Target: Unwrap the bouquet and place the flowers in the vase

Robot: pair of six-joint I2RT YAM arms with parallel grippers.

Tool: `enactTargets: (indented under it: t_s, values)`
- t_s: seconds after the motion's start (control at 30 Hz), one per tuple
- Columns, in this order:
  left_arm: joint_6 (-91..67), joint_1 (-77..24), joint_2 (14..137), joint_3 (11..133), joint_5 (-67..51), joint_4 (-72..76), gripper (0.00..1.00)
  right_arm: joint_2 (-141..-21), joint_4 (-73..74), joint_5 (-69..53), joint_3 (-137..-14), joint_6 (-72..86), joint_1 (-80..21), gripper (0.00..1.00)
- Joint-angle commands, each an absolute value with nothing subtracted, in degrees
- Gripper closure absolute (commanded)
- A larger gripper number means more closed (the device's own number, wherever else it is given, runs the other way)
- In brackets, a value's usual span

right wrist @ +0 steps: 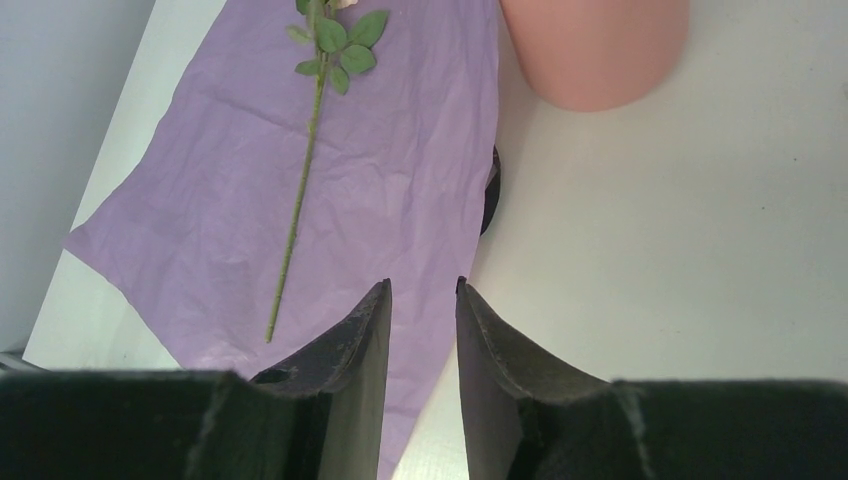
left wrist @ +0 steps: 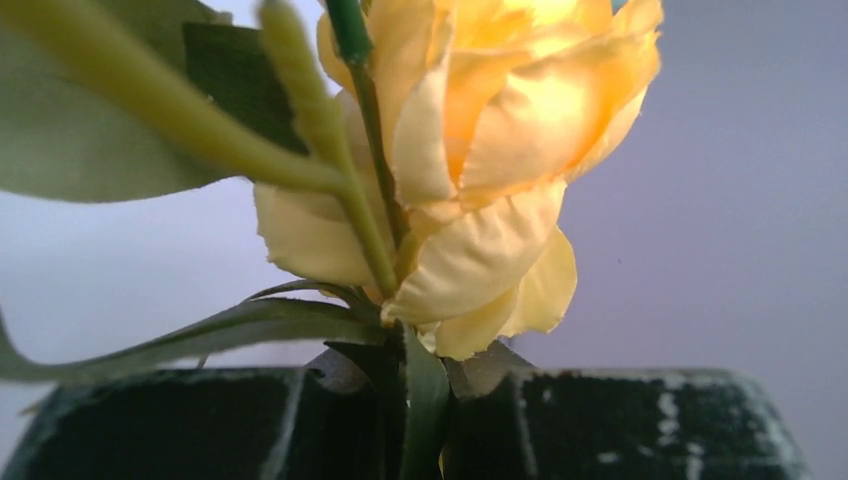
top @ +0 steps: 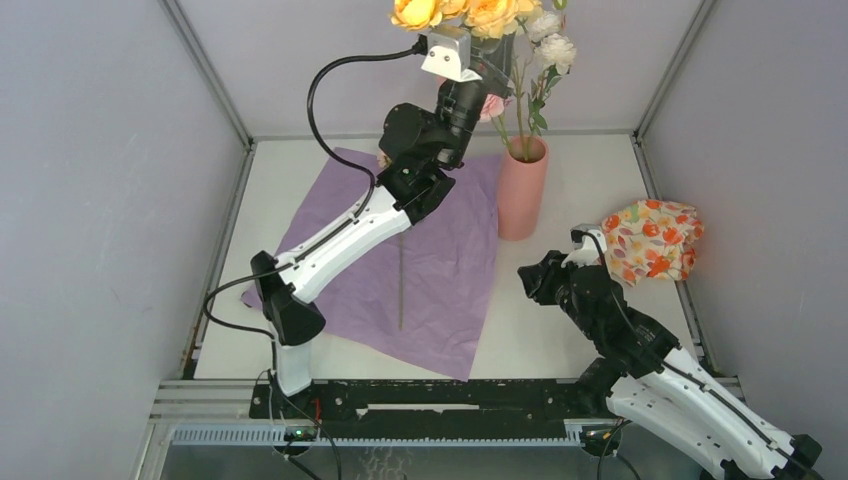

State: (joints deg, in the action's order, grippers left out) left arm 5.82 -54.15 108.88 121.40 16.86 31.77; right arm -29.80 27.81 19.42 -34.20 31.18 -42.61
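My left gripper [top: 497,55] is raised high at the back, just left of the vase's mouth, and is shut on the stems of yellow-orange flowers [top: 440,12]. In the left wrist view a yellow rose [left wrist: 480,150] and leaves rise straight out of the shut gripper [left wrist: 425,400]. The salmon-pink vase [top: 522,185] stands upright and holds white flowers [top: 555,45]. No wrapped bouquet shows; a purple paper sheet [top: 420,270] lies flat with one long stem [top: 401,290] on it. My right gripper [top: 535,280] hovers low and open by the paper's right edge. Nothing is between the jaws of the right gripper [right wrist: 423,288].
An orange-flowered cloth bundle [top: 650,238] lies at the right, beside my right wrist. In the right wrist view the vase's base [right wrist: 595,50] is ahead to the right, and the stem [right wrist: 300,190] lies on the purple sheet [right wrist: 420,150]. Grey walls enclose the table.
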Motion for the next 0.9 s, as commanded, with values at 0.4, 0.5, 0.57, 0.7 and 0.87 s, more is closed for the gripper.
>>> enactTargets:
  t_s: [0.4,0.5,0.57,0.7,0.87]
  values:
    - [11.4,-53.8,112.7,119.6,24.8,47.9,0.87,-27.5,27.6,19.8,-34.5,30.1,-41.3,0.62]
    - [10.1,-53.5,113.5,118.7,26.3,47.9,0.87,-27.6,28.1,19.9,-34.5,30.0,-41.1,0.62]
    - [10.0,-53.5,114.0,118.1,26.9,48.3,0.87,-27.6,28.2,19.9,-34.5,30.0,-41.2,0.62]
    - [8.8,-53.5,114.6,116.5,28.9,48.3,0.87,-27.3,27.4,19.7,-33.8,30.1,-41.0,0.62]
    - [6.2,-53.4,115.7,113.8,30.5,46.9,0.87,-27.7,27.1,19.3,-33.3,30.2,-40.9,0.62]
